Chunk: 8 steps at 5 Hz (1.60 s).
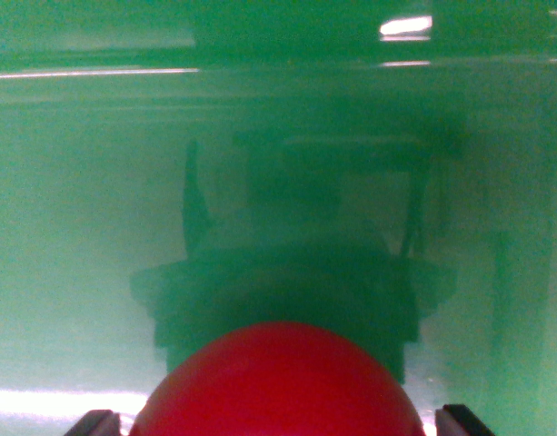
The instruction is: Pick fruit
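Red and round, the fruit sat low in the wrist view, squarely between the two dark fingertips of the claw over a shiny green surface, though whether they pinched it I couldn't tell.

A glossy green surface carries a round red fruit.

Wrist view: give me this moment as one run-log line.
view: wrist | fruit: red fruit bottom centre, between finger tips | surface: glossy green surface, dark reflection of the arm | grip: contact unclear | lift: cannot tell
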Available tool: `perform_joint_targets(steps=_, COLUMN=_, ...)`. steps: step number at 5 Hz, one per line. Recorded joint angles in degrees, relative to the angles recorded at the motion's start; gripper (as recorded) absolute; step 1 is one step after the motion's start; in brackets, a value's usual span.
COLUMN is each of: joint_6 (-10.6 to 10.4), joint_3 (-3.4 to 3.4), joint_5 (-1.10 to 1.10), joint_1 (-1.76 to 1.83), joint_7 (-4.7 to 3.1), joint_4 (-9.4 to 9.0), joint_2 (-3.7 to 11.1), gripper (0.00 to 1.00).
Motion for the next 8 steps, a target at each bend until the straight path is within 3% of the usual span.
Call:
perform_joint_targets(steps=5, joint_6=0.6, joint_3=0.0, joint_5=-0.01, joint_1=0.0, joint_7=0.01, joint_4=0.4, joint_2=-0.16, gripper=1.0)
perform_joint_targets(steps=8, joint_6=2.4, joint_3=-0.01, joint_5=-0.05, joint_1=0.02, joint_7=0.03, joint_4=1.74, joint_2=-0.71, gripper=1.0)
